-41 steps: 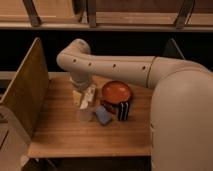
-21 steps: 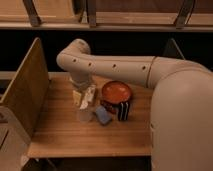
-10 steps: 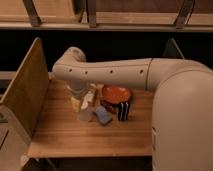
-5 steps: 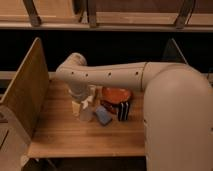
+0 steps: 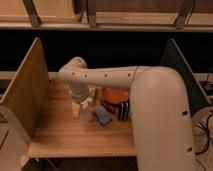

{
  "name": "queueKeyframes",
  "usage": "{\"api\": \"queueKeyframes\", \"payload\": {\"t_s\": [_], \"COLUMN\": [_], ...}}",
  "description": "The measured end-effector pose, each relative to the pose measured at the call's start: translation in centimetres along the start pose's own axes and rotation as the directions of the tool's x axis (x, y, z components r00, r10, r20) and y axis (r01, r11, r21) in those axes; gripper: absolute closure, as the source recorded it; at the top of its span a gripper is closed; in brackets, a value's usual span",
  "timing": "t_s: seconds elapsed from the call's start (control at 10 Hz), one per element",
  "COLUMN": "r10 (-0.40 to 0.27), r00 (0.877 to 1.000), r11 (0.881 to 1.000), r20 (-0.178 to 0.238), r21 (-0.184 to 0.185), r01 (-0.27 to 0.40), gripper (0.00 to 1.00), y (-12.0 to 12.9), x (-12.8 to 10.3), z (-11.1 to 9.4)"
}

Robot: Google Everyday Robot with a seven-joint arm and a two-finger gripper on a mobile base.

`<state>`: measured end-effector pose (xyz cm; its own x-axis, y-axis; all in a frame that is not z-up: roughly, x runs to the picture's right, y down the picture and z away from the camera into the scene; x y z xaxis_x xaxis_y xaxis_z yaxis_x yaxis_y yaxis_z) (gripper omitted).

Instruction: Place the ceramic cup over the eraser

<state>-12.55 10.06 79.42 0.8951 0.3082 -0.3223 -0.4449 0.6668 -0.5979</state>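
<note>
The gripper, jaws spread wide, hovers just above the ceramic cup on a wooden table. The eraser stands to the right, beyond a blue pad.

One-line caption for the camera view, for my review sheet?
Gripper hangs close over the ceramic cup on the wooden table; the eraser stands apart, beside the blue pad.
</note>
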Motion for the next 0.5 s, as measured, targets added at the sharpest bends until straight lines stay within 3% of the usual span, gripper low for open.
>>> {"api": "queueKeyframes", "payload": {"t_s": [0.3, 0.5], "r10": [-0.027, -0.032], "r00": [0.999, 0.999], "r11": [0.998, 0.998], "r20": [0.023, 0.027], "r21": [-0.053, -0.061], "r01": [0.028, 0.034], "gripper": [0.21, 0.37], "y": [0.7, 0.8], "x": [-1.6, -1.3], "z": [1.9, 2.4]}}
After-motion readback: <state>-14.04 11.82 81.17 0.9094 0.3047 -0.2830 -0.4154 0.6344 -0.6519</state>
